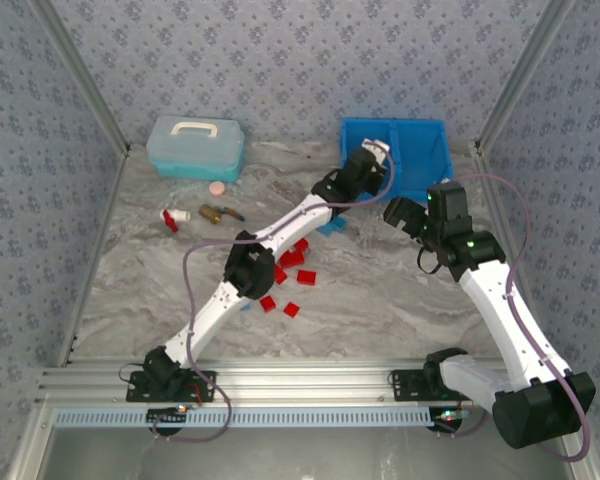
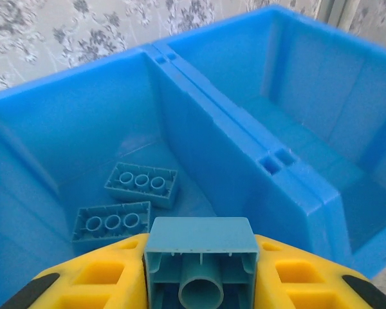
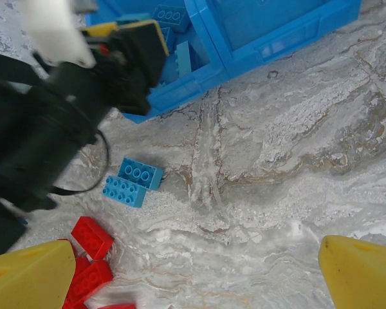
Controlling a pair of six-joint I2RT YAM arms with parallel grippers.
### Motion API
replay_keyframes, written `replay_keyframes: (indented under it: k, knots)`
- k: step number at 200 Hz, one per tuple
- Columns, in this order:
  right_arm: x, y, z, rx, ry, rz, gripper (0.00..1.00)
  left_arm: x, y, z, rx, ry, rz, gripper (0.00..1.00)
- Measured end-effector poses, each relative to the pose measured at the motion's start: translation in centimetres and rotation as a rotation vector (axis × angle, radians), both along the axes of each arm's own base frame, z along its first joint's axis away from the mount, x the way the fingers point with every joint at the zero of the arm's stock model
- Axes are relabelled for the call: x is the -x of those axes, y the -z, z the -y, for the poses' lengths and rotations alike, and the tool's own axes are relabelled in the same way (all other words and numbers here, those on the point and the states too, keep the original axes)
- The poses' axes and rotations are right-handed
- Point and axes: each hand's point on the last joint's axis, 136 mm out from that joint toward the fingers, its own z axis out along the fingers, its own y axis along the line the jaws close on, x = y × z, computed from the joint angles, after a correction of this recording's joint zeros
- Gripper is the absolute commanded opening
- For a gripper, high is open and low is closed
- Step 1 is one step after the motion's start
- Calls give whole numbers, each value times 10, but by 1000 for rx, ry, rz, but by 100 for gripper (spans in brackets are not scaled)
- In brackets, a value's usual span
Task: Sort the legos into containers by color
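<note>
My left gripper [image 2: 199,273] is shut on a light blue lego [image 2: 199,239] and holds it above the left compartment [image 2: 26,167] of the bright blue bin [image 1: 425,150]. Three light blue legos [image 2: 141,183] lie on that compartment's floor. The right compartment [image 2: 309,148] looks bare. In the top view the left gripper [image 1: 377,152] reaches over the bin's left end. My right gripper [image 3: 193,283] stands open over bare table, with nothing between its yellow fingers [image 3: 26,278]. Two blue legos [image 3: 132,181] lie in front of the bin. Several red legos [image 1: 292,268] are clustered under the left arm.
A pale teal lidded box [image 1: 196,146] stands at the back left. A pink disc [image 1: 217,187], a brass-coloured object [image 1: 215,212] and a small red and white item [image 1: 171,216] lie in front of it. The left arm [image 1: 280,235] stretches diagonally over the table's middle.
</note>
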Motion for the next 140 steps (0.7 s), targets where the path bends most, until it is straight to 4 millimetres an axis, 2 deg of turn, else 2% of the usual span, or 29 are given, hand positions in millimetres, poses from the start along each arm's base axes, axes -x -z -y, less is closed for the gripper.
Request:
replay_keyframes:
  k: [18, 39, 62, 123, 140]
  knots:
    - [0, 0, 0, 0, 0, 0, 100, 0, 19, 4, -34, -19, 27, 39]
    - [0, 0, 1, 0, 2, 0, 100, 0, 25, 6, -56, -22, 47, 47]
    - [0, 0, 1, 0, 5, 0, 100, -3, 18, 6, -50, -23, 71, 61]
    - [0, 0, 2, 0, 6, 0, 100, 0, 2, 6, -44, -23, 83, 66]
    - [0, 0, 2, 0, 6, 0, 100, 5, -12, 1, -45, -25, 49, 67]
